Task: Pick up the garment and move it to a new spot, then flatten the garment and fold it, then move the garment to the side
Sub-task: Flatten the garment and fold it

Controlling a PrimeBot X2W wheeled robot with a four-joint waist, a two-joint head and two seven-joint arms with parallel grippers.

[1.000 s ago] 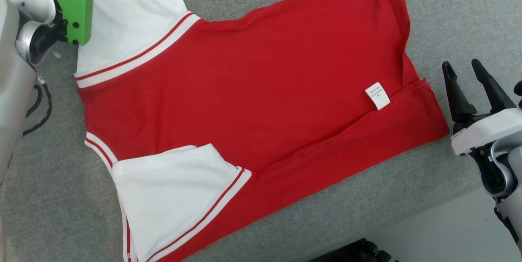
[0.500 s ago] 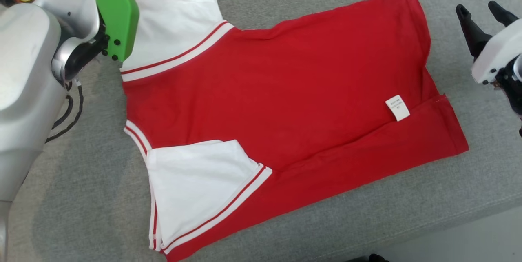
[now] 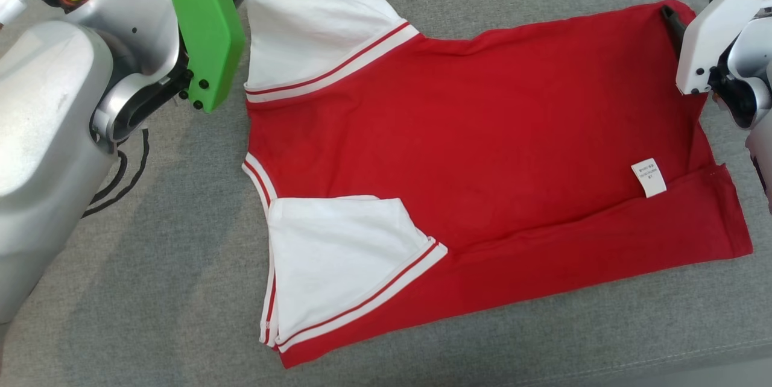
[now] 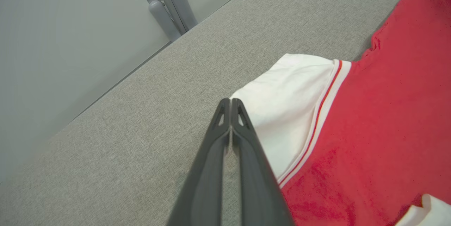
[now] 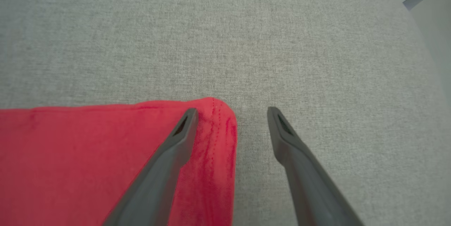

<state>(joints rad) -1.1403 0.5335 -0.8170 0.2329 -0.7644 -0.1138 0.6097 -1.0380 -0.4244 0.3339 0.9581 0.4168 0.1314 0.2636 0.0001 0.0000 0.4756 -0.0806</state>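
The garment, a red top with white sleeves edged in red stripes, lies folded and flat on the grey cloth-covered bench, reaching from one pair of jaws across to the other. A small white label sits on the red cloth on the side of the right jaws, just by a fold line.

The left jaws are closed, the two dark fingers pressed together to their tips. Those tips lie right at the outer corner of the far white sleeve. The sleeve spreads away to one side of the jaws and bare bench lies on the other. Whether any cloth is caught between the tips I cannot tell. The near sleeve lies folded onto the red body, well apart from both pairs of jaws.

The right jaws stand open, holding nothing, astride the far red hem corner. One finger is over the red cloth, the other finger over bare bench just past the corner.

Behind the left jaws a green plate is fixed to the pale wrist, and a black cable hangs beneath it. Beyond the bench edge ahead of the left jaws stands a grey post.
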